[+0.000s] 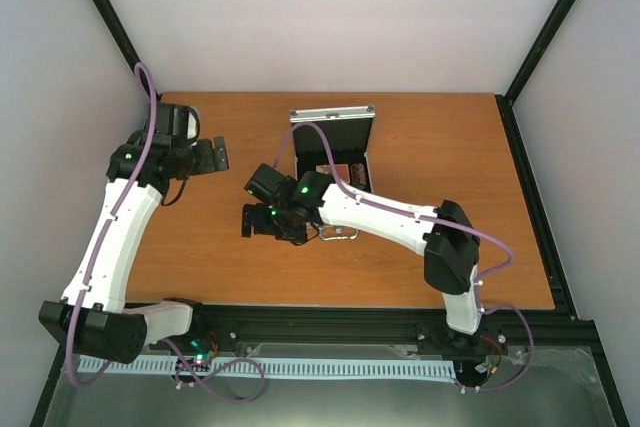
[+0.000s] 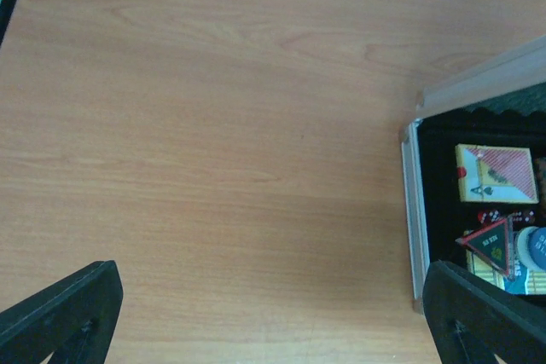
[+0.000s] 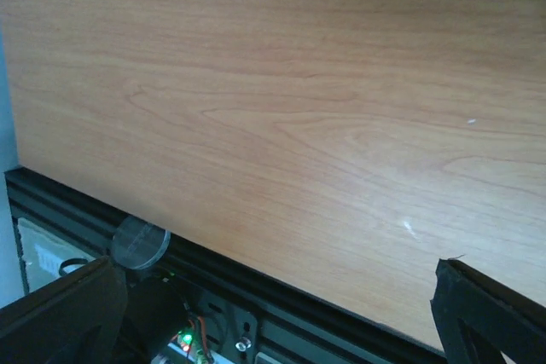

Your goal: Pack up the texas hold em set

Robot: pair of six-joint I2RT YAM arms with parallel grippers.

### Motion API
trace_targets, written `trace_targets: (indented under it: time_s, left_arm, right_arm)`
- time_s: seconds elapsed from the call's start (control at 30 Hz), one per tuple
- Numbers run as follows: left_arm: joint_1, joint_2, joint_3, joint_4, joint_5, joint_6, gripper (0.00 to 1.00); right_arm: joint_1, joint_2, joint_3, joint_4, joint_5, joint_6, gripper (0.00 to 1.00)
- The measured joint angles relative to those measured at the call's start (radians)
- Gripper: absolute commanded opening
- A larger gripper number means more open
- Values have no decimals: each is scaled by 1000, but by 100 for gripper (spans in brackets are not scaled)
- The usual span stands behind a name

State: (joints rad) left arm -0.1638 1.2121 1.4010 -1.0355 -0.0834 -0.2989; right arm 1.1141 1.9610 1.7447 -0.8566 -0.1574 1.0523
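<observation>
The silver case lies open at the table's middle back, with its lid standing up. In the left wrist view its silver wall frames black lining that holds a pink deck, red dice, a black triangle, a blue disc and a blue-yellow deck. My left gripper is open and empty, left of the case. My right gripper is open and empty over bare table, left of the case handle. A clear disc lies at the table's front edge.
The black front rail with wiring and a green light runs below the table edge. The wooden table spreads right of the case. White walls and black frame posts close in the back and sides.
</observation>
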Motion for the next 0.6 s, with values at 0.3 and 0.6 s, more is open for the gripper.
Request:
trace_targets:
  time_s: [0.3, 0.6]
  left_arm:
    - [0, 0, -33, -131, -41, -117, 89]
    - [0, -19, -153, -273, -53, -368, 84]
  right_arm:
    - [-12, -93, 1, -88, 157, -31, 100]
    - [-74, -204, 8, -151, 296, -123, 100]
